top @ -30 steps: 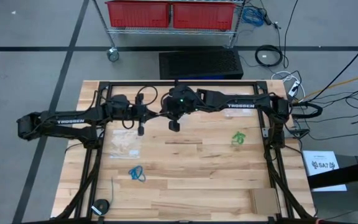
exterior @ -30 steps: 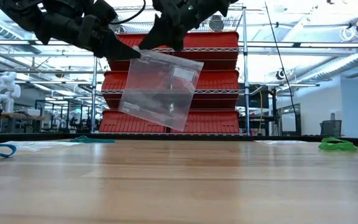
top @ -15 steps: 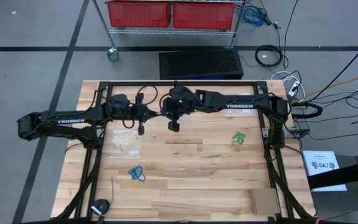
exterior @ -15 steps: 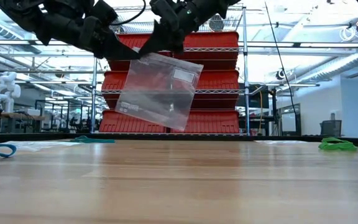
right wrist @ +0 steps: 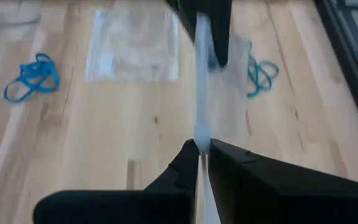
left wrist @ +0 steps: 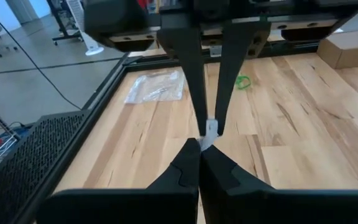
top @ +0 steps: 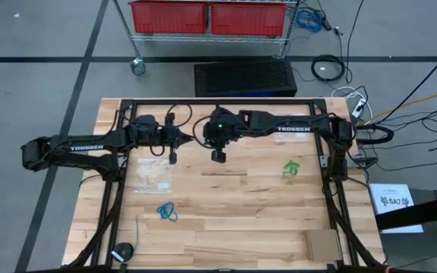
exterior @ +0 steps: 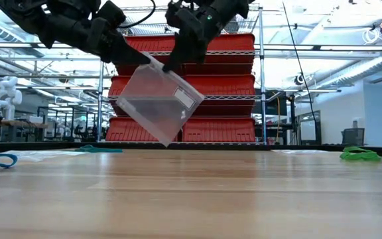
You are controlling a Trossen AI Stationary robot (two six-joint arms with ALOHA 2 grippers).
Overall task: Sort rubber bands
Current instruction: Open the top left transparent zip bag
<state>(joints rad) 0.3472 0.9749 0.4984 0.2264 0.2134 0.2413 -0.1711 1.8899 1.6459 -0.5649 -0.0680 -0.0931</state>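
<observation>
Both hands are clenched on one clear zip bag (exterior: pixel 156 103), held in the air above the counter (top: pixel 241 212). The left hand (exterior: pixel 126 54) pinches one upper corner and the right hand (exterior: pixel 176 58) pinches the top edge close by, so the bag hangs tilted between them. It looks empty, so I judge the sorting barely begun: the bag seems to be getting readied or opened.

The rubber bands all lie loose on the counter, well apart: a light green cluster (top: pixel 290 167) on the right side, a bright blue cluster (top: pixel 166 211) on the left, a teal one (exterior: pixel 98 149) far back. More bags (top: pixel 152 173) lie flat under the left arm.
</observation>
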